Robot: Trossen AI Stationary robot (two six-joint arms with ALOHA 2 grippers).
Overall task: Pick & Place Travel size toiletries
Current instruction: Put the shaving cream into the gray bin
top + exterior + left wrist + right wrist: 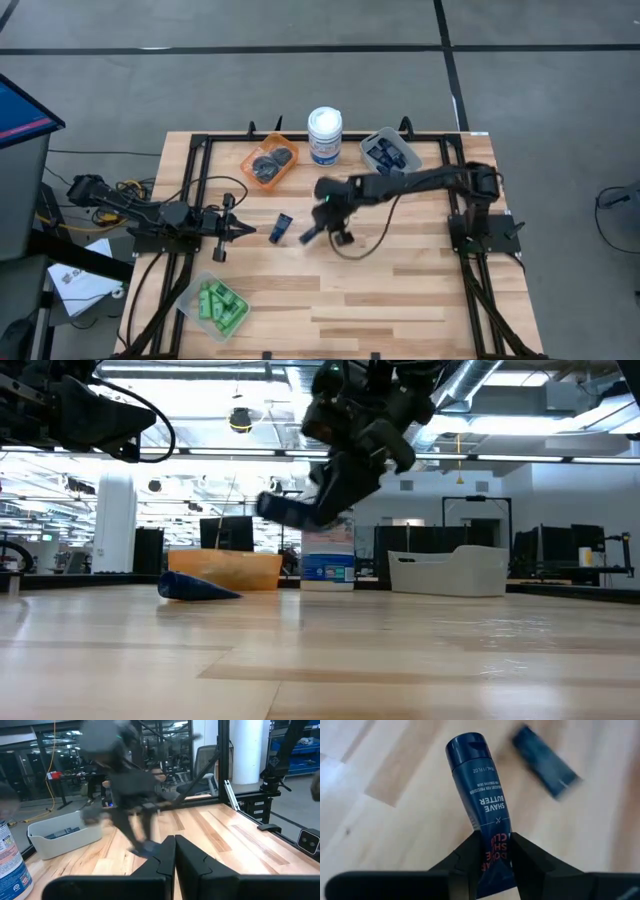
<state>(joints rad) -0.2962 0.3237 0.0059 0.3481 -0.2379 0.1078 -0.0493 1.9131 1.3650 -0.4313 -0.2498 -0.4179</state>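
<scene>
Above mid-table, our right gripper (pixel 492 851) pinches a navy tube (pixel 480 790) by its flat end
Its long axis runs straight out from the fingers; grey bin (pixel 391 150) lies behind; left gripper (pixel 243 230) waits shut

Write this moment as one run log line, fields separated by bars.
right claw: shut on navy tube, lifted off table | second navy tube: lying on table | left claw: shut, idle at left

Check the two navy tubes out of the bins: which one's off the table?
The shave butter tube pinched in the right gripper, lifted above the wood. The other navy tube lies flat on the table, between the two arms.
</scene>
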